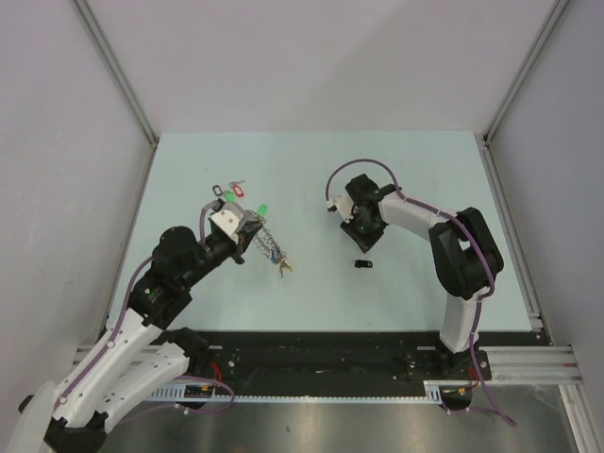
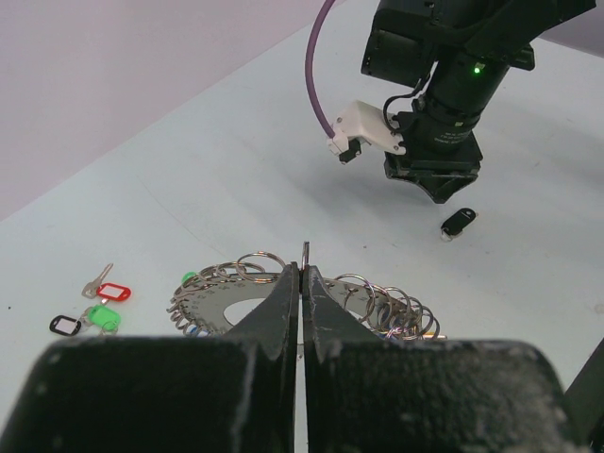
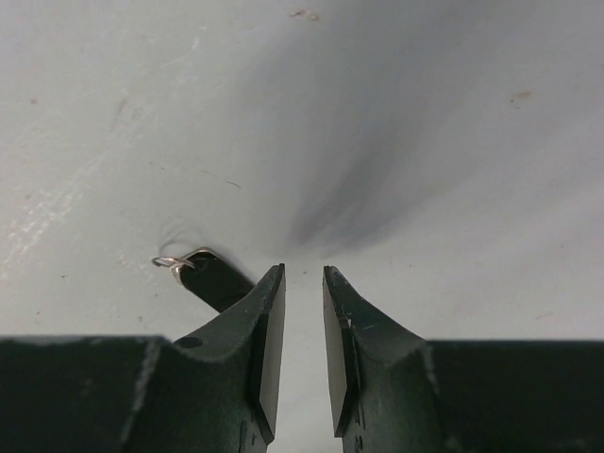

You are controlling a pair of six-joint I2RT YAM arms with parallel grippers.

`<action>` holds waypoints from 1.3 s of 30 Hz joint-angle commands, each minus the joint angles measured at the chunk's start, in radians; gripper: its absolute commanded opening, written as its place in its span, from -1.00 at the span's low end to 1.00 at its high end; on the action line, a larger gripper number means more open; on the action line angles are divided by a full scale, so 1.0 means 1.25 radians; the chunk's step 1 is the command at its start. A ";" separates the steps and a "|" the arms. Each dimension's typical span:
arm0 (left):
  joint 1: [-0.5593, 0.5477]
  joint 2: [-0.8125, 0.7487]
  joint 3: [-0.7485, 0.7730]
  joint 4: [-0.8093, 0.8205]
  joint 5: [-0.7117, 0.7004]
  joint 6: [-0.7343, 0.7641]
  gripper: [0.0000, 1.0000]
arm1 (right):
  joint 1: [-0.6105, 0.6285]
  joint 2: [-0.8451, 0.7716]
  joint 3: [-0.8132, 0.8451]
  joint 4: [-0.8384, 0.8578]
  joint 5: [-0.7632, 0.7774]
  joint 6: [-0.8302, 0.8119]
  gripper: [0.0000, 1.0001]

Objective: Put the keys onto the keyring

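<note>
My left gripper (image 2: 304, 269) is shut on the thin upright edge of the keyring (image 2: 219, 304), a flat silvery disc hung with several small split rings. In the top view the keyring (image 1: 270, 247) trails from that gripper (image 1: 249, 236) toward the table's middle. Keys with red (image 2: 113, 292), green (image 2: 102, 316) and black (image 2: 64, 325) tags lie in a cluster at the far left (image 1: 231, 192). A loose black tag (image 3: 215, 278) with a small wire ring lies just left of my right gripper (image 3: 302, 276). That gripper is open with nothing between its fingers, and hovers low over the table (image 1: 362, 242).
Another green tag (image 1: 262, 209) lies beside the left gripper. The black tag (image 1: 363, 265) sits on the pale table (image 1: 425, 170) in front of the right arm. Grey walls enclose three sides, and a black rail (image 1: 321, 363) runs along the near edge.
</note>
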 commanded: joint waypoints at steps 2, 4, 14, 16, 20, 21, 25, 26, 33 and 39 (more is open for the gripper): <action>0.007 -0.016 0.017 0.057 0.006 -0.017 -0.99 | 0.007 -0.001 -0.019 0.030 0.068 0.047 -0.46; 0.007 -0.015 0.016 0.057 0.006 -0.017 -0.99 | 0.012 -0.004 -0.034 0.033 0.070 0.055 -0.46; 0.007 -0.018 0.015 0.061 0.012 -0.019 -0.99 | 0.043 -0.039 -0.120 0.024 0.100 0.111 -0.46; 0.007 -0.019 0.015 0.061 0.013 -0.020 -1.00 | 0.054 -0.061 -0.135 0.017 0.100 0.123 -0.46; 0.007 -0.018 0.013 0.066 0.018 -0.022 -0.99 | 0.075 -0.094 -0.159 -0.003 0.085 0.157 -0.46; 0.007 -0.018 0.013 0.063 0.018 -0.022 -0.99 | 0.081 -0.098 -0.163 -0.007 0.081 0.168 -0.46; 0.007 -0.021 0.013 0.065 0.020 -0.023 -0.99 | 0.119 -0.103 -0.167 -0.025 0.056 0.186 -0.46; 0.007 -0.021 0.013 0.065 0.020 -0.023 -0.99 | 0.129 -0.104 -0.167 -0.027 0.057 0.188 -0.45; 0.007 -0.021 0.013 0.066 0.020 -0.025 -0.99 | 0.123 -0.130 -0.141 -0.021 0.037 0.183 -0.44; 0.006 -0.018 0.013 0.062 0.019 -0.024 -0.99 | 0.082 -0.092 -0.064 -0.032 -0.033 0.165 -0.37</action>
